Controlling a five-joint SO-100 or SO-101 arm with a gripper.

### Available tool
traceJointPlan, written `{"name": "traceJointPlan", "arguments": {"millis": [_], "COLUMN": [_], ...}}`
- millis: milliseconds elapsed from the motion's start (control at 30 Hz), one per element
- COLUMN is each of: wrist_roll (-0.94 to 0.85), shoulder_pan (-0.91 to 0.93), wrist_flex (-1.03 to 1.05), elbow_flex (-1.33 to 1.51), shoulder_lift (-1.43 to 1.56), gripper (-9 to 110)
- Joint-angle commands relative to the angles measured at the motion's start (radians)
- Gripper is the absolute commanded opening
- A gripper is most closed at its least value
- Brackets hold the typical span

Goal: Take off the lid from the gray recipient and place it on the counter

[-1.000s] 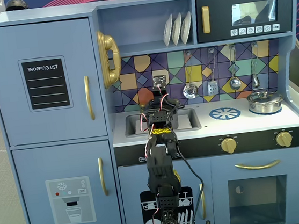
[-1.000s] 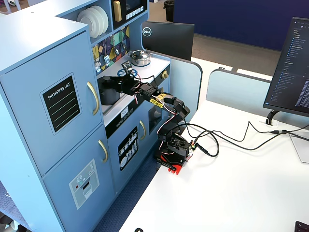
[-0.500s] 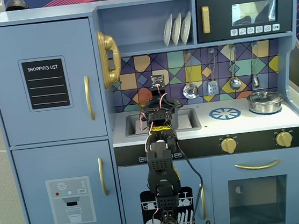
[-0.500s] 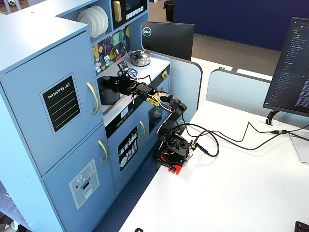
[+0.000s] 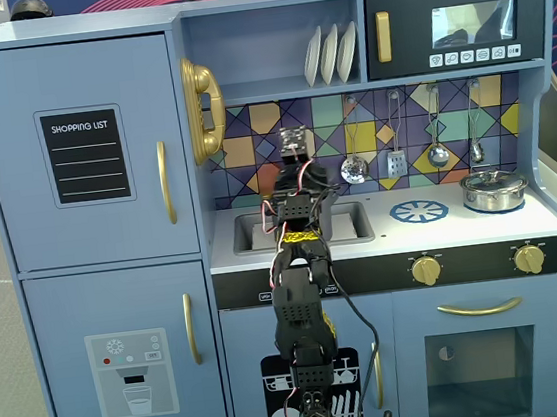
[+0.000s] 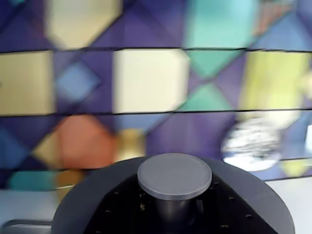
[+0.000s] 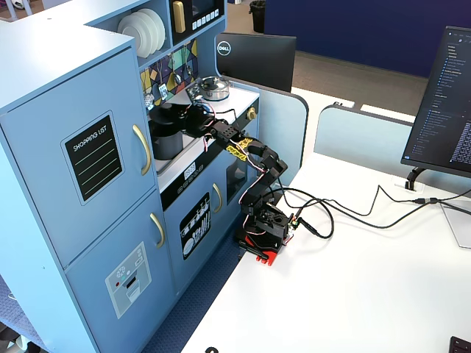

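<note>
In a fixed view from the side, the matte dark-gray lid [image 7: 171,114] hangs a little above the gray recipient [image 7: 166,144], which stands at the sink end of the white counter [image 7: 237,98]. My gripper [image 7: 185,116] reaches in from the right and is shut on the lid. In the wrist view the lid's round knob [image 6: 174,175] and dark disc [image 6: 92,200] fill the bottom, with the tiled backsplash behind; my fingers do not show clearly. In the front fixed view my arm [image 5: 296,206] covers the lid and the pot.
A shiny steel pot with its lid [image 5: 494,190] stands at the counter's right end, beside the blue burner ring [image 5: 419,212]. The recessed sink [image 5: 353,222] lies under my arm. Utensils [image 5: 438,155] hang on the backsplash. The shelf with plates [image 5: 329,54] is overhead.
</note>
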Motion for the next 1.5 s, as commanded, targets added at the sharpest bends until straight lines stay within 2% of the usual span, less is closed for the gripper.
{"name": "traceJointPlan", "arguments": {"millis": [0, 267, 400, 733, 1467], "wrist_roll": [0.0, 0.038, 0.044, 0.012, -0.034], "shoulder_pan": [0.121, 0.394, 0.449, 0.445, 0.456], "wrist_flex": [0.021, 0.035, -0.017, -0.247, -0.382], "elbow_flex": [-0.091, -0.091, -0.069, 0.106, 0.196], "shoulder_lift": [0.089, 0.028, -0.052, -0.175, -0.333], "gripper": [0, 0, 0, 0, 1]}}
